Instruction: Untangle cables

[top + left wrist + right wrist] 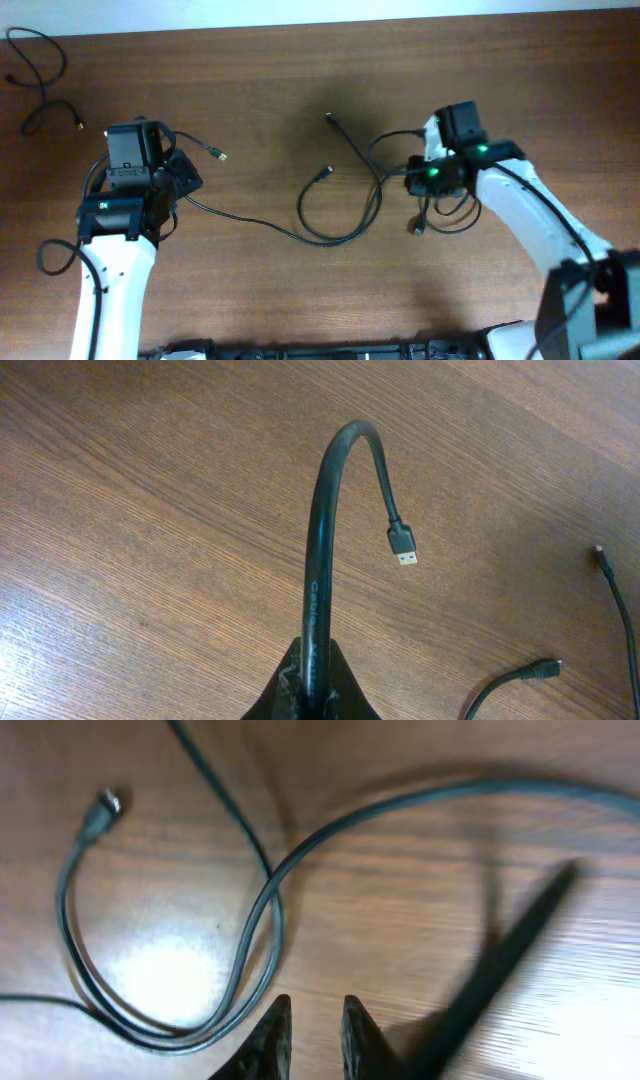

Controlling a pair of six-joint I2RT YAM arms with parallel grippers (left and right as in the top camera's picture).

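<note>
Loosely, slim black cables (313, 560) loop (one arching); left tool (312, 688) pinches it, right tool (312, 1032) slightly parted

The brown wood-grain table (250, 70) carries thin black cables (335, 240) looping loosely across its middle, with two small plug ends lying apart there. Another thin black cord (40, 70) lies curled in the far left corner.
</note>
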